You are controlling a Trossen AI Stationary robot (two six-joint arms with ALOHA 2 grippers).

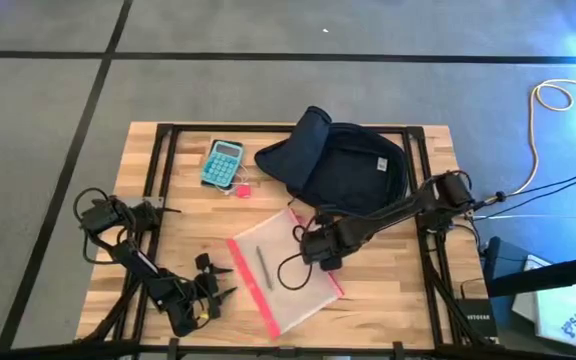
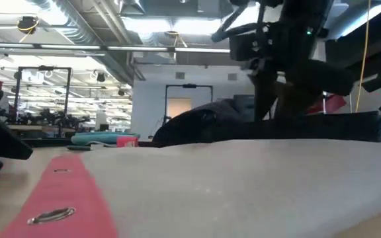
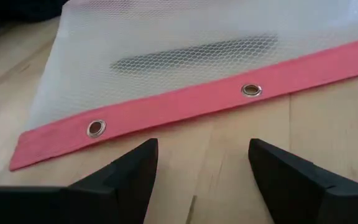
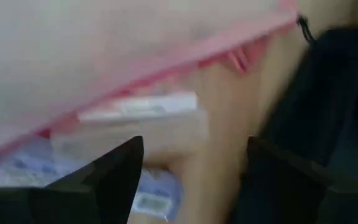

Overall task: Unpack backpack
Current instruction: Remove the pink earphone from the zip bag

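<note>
The dark navy backpack (image 1: 340,165) lies at the table's far middle, its flap thrown open toward the left; the low view shows the backpack (image 2: 204,122) as a dark mound. A clear pouch with red edges (image 1: 283,272) lies flat on the table nearer the front, with a dark pen (image 1: 264,266) inside. My right gripper (image 1: 313,245) hovers open over the pouch's far right corner, and its wrist view shows my right gripper (image 4: 194,149) with the backpack (image 4: 328,93) beside it. My left gripper (image 1: 218,285) stands open just left of the pouch's red edge (image 3: 185,102).
A teal calculator (image 1: 222,162) and a small red item (image 1: 240,189) lie left of the backpack. The table's near left corner holds the left arm. Cables run off the table's right side (image 1: 548,190). Bare wood shows at the near right (image 1: 398,290).
</note>
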